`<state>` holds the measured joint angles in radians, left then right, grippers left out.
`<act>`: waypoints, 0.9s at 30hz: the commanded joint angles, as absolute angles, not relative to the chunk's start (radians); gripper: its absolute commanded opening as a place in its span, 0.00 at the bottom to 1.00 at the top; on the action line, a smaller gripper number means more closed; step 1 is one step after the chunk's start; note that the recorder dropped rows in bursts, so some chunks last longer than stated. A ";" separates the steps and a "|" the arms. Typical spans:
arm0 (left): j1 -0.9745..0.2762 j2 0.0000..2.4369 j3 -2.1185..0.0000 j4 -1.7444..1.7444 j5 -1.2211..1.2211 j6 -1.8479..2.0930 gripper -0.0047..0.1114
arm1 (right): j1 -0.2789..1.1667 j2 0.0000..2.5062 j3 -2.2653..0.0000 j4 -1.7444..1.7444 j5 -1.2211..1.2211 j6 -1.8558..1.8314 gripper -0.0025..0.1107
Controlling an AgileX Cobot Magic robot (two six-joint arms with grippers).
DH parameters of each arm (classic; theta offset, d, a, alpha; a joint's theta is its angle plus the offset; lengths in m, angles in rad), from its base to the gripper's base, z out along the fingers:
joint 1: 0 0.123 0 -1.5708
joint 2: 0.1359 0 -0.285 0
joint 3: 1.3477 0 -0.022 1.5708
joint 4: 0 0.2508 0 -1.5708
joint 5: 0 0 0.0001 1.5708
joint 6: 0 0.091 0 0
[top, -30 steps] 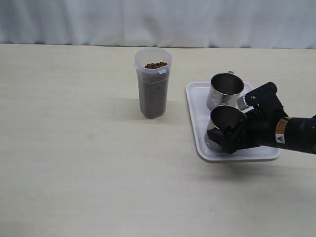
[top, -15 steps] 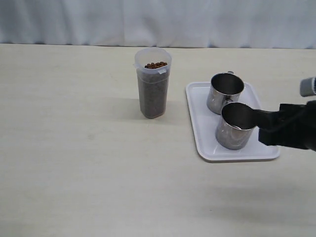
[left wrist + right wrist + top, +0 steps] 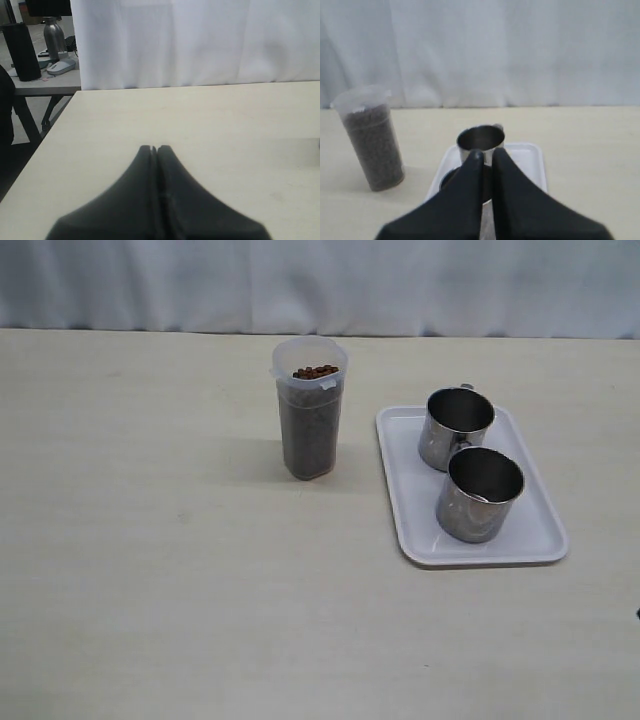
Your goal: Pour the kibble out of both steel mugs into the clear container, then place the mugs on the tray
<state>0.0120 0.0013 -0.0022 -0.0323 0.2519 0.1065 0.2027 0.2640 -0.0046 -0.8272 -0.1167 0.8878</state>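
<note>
Exterior view: the clear container (image 3: 311, 435) stands on the counter (image 3: 150, 540), filled with kibble (image 3: 316, 371). The far steel mug (image 3: 457, 428) and the near steel mug (image 3: 480, 495) sit on the tray (image 3: 410, 495), apparently empty. The task looks finished.

Left wrist view: the left tool (image 3: 155, 149) is pinched closed and holds nothing.

Right wrist view: the right tool (image 3: 487, 154) is closed on nothing, drawn back from the mugs.

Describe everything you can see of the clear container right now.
The clear container is a tall, narrow tumbler of translucent whitish plastic with a slightly wider rim and no lid. It stands upright on the table, to the left of the tray in the exterior view and apart from it. Brown kibble fills it nearly to the rim and shows dark through the wall. Outside, only the table touches it.
</note>
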 commanded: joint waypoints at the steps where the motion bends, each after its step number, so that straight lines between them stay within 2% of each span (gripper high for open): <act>1: 0.017 0.000 0.000 -0.031 0.249 0.101 0.04 | 0.197 0.127 0.000 -0.822 -0.062 0.922 0.06; 8: 0.017 0.000 0.000 -0.031 0.249 0.101 0.04 | 0.197 0.000 0.000 -0.822 -0.062 0.926 0.06; 27: 0.017 0.000 0.000 -0.031 0.252 0.101 0.04 | 0.197 0.000 0.000 -0.822 -0.062 0.917 0.06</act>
